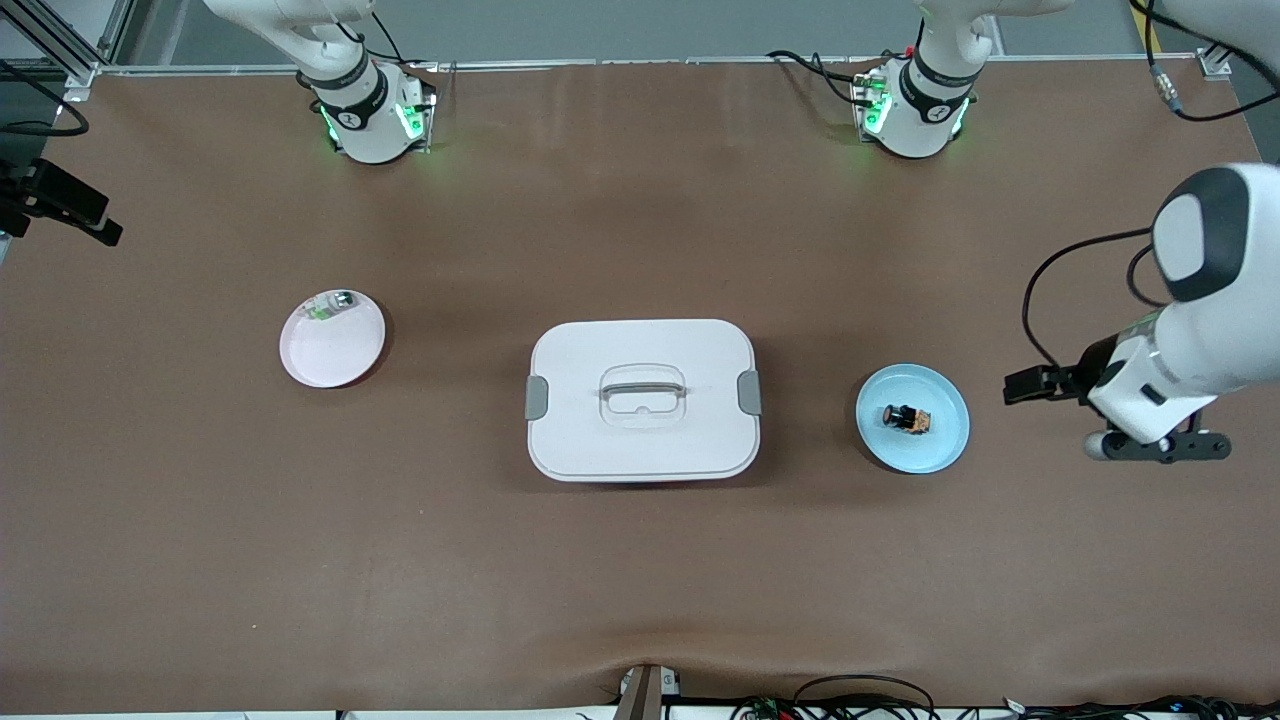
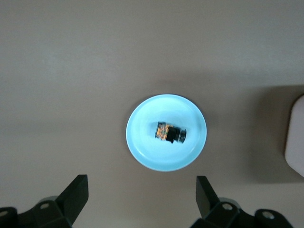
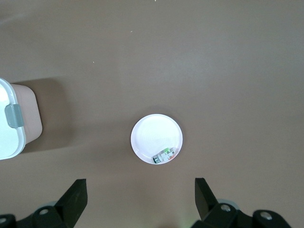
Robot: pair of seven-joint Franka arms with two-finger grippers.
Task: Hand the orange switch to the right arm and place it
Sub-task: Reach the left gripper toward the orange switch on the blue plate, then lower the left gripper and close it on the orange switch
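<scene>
Nothing done yet: the orange switch (image 1: 907,418) lies on its blue plate (image 1: 945,445) at the frame's right, my left gripper (image 2: 142,199) and right gripper (image 3: 140,197) both spread, empty.

A brown table (image 1: 420,560) carries three things in a row: a white plate (image 1: 325,355) toward the right arm's end, a white lidded box (image 1: 642,399) with grey side clips and a recessed handle at the middle, and a light blue plate (image 1: 935,440) toward the left arm's end. All three stand well apart
</scene>
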